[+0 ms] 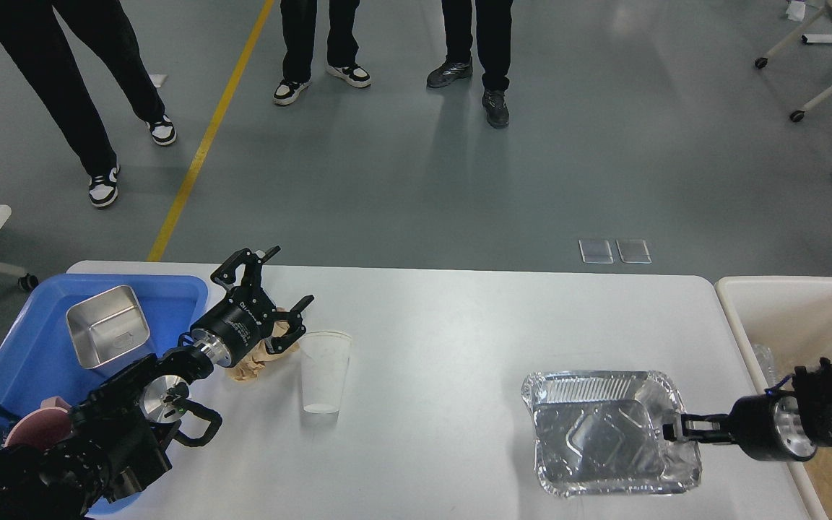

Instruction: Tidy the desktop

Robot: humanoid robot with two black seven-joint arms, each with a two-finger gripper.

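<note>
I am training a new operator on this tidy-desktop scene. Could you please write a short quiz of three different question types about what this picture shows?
1. True or false: the right gripper is shut on the rim of the foil tray.
2. Multiple choice: where does the steel container sit? A) on the desktop B) in the blue tray C) in the beige bin
3. Fill in: the left gripper is open above crumpled brown ____, beside the plastic cup.

Key: 1 true; 2 B; 3 paper.
</note>
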